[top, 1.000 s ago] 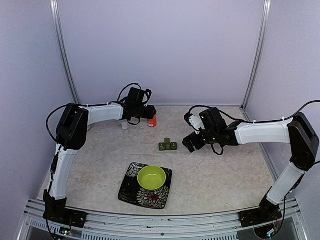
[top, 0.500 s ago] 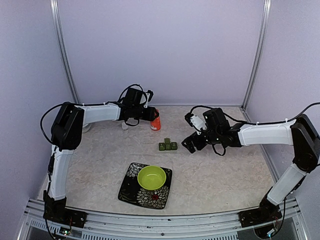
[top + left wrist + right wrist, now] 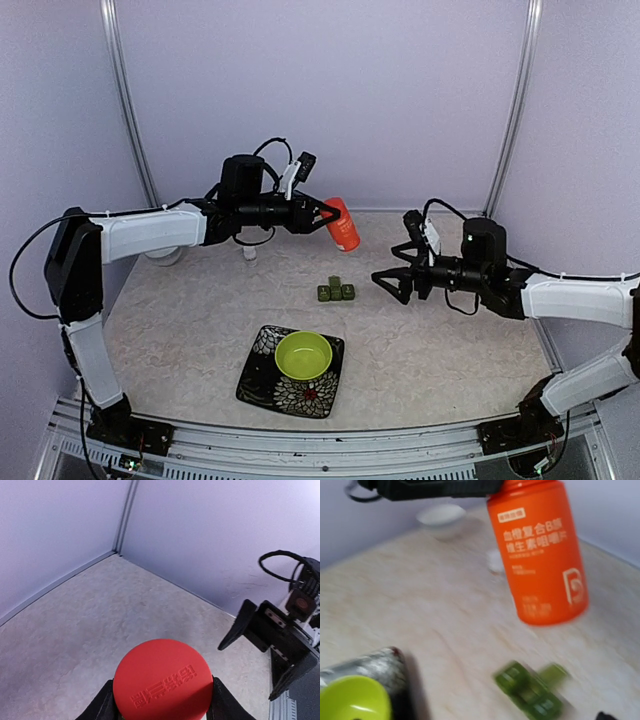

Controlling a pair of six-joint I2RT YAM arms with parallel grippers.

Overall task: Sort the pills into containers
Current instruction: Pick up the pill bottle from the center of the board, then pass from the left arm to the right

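Observation:
My left gripper (image 3: pixel 325 213) is shut on the orange pill bottle (image 3: pixel 343 223) and holds it tilted in the air above the table's back middle. In the left wrist view the bottle's red cap (image 3: pixel 162 680) fills the gap between my fingers (image 3: pixel 102 705). The dark green pillbox (image 3: pixel 336 291) lies on the table below, one lid standing open. My right gripper (image 3: pixel 392 283) is open and empty, just right of the pillbox, pointing left. The right wrist view shows the bottle (image 3: pixel 540 555) and the blurred pillbox (image 3: pixel 532 692). The open right gripper also shows in the left wrist view (image 3: pixel 270 635).
A lime-green bowl (image 3: pixel 303 354) sits on a dark patterned plate (image 3: pixel 262 375) at the front middle. A small white cap (image 3: pixel 249 252) and a white dish (image 3: pixel 165 256) lie at the back left. Walls close the back and sides.
My left arm lifted the orange bottle off the table, carried it right and tilted it. My right arm rose and turned, its gripper now pointing left at the pillbox.

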